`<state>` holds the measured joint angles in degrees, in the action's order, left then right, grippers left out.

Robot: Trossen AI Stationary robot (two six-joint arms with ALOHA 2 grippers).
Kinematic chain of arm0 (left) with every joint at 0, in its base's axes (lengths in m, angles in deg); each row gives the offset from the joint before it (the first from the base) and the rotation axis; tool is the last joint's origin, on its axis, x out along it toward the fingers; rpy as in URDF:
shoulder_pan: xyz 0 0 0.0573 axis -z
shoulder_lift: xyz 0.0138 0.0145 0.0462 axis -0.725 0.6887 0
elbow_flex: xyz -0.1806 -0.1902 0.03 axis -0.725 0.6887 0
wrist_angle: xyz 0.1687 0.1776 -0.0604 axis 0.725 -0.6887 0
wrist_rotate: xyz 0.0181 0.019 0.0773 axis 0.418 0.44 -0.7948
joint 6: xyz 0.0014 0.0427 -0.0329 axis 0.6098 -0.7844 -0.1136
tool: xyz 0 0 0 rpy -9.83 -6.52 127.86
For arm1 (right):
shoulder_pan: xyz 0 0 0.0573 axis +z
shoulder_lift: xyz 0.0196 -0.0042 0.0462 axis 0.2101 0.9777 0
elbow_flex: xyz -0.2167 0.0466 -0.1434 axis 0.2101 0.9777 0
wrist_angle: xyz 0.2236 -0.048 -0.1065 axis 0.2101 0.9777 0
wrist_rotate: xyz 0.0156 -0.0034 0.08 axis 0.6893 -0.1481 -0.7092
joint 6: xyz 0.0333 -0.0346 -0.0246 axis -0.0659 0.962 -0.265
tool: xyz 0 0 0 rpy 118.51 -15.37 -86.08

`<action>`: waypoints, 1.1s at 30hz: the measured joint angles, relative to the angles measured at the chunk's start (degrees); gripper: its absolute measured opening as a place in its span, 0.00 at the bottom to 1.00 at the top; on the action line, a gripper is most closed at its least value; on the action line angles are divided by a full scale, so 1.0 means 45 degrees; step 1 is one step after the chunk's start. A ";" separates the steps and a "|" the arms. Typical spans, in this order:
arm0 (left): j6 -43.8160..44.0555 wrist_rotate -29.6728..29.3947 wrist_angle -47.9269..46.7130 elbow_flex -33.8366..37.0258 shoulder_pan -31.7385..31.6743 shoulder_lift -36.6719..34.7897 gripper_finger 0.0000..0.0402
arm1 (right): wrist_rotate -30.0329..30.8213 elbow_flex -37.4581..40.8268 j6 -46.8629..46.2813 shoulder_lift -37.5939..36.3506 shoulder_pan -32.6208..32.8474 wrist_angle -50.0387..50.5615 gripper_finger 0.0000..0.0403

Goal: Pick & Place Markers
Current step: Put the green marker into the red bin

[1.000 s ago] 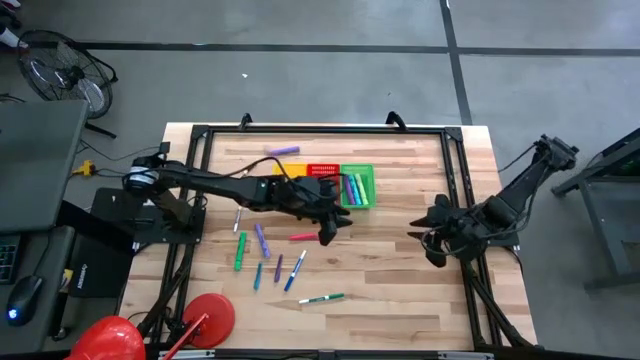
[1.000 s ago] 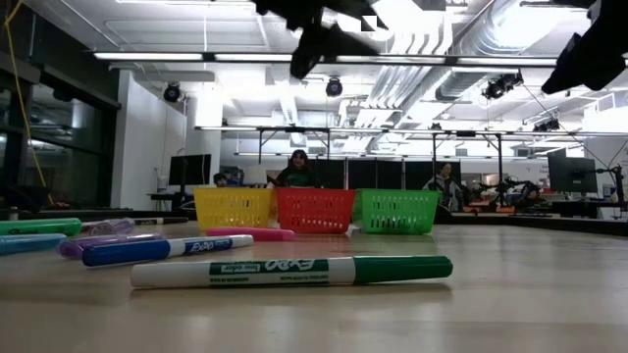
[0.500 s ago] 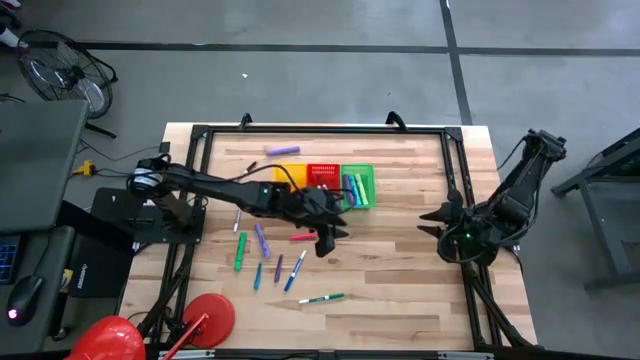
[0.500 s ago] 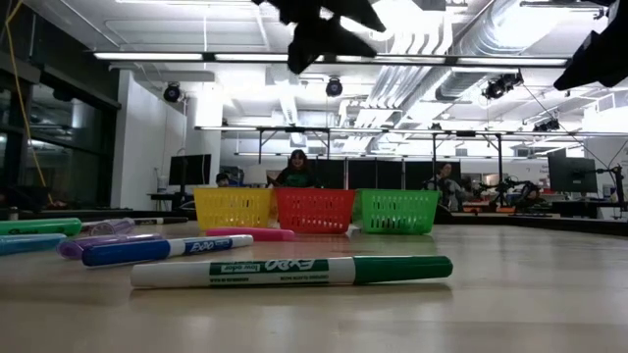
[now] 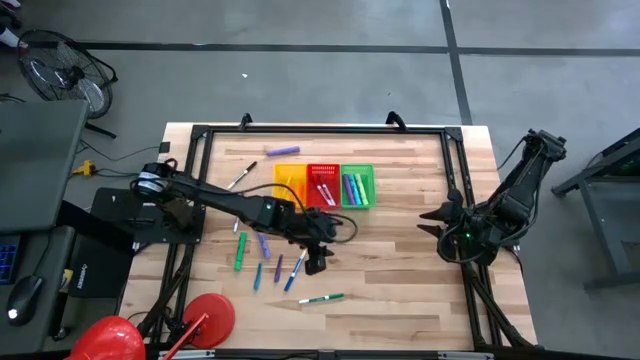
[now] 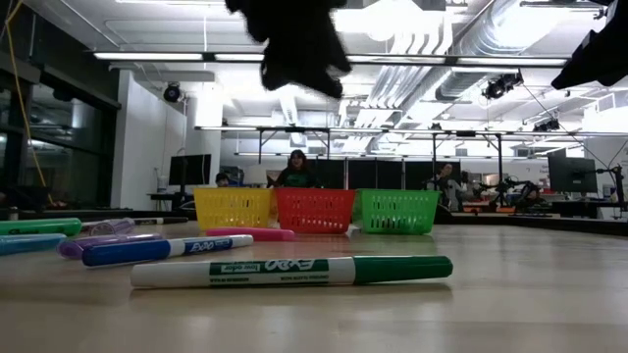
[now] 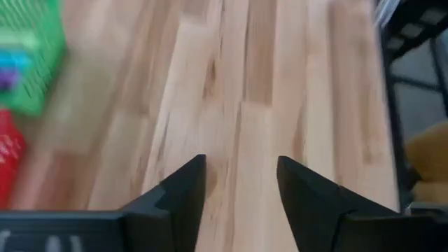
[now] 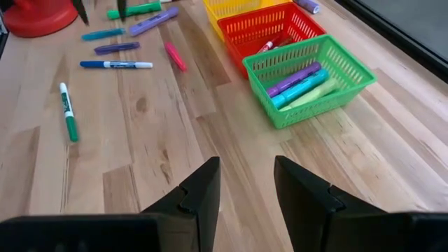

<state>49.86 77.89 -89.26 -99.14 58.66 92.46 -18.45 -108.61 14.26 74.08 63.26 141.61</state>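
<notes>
Butcher-block wooden table [image 5: 400, 290]: loose pen-shaped markers [image 5: 262, 255] scattered left of centre; others lie in the green mesh basket [image 5: 366, 176]. Left gripper [image 5: 316, 262], jaws apart and empty, hovers over them. Right gripper [image 5: 428, 218], parted and empty, waits at the table's right. Risk: crowded markers; closing fingers may nudge neighbours or pinch two.

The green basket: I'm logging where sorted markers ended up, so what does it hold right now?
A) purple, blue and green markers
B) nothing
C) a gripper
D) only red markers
A: the green basket holds purple, blue and pale green markers lying side by side.
</notes>
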 joint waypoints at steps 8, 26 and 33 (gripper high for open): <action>0.0742 0.2154 0.0505 -0.0015 0.0285 0.0762 0.62 | -0.0087 0.0010 -0.0219 0.0022 -0.0013 0.0008 0.31; 0.1104 -0.1495 -0.0098 -0.0118 0.3125 0.1794 0.51 | -0.0891 0.1967 -0.1159 0.0012 -0.0015 -0.2278 0.31; 0.0862 -0.0640 -0.2488 -0.1740 0.3235 0.3362 0.51 | -0.0758 0.1967 -0.1076 0.0012 -0.0024 -0.2658 0.31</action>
<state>53.74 75.01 -100.46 -106.98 73.21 107.59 -21.86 -99.76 9.42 74.14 63.15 129.65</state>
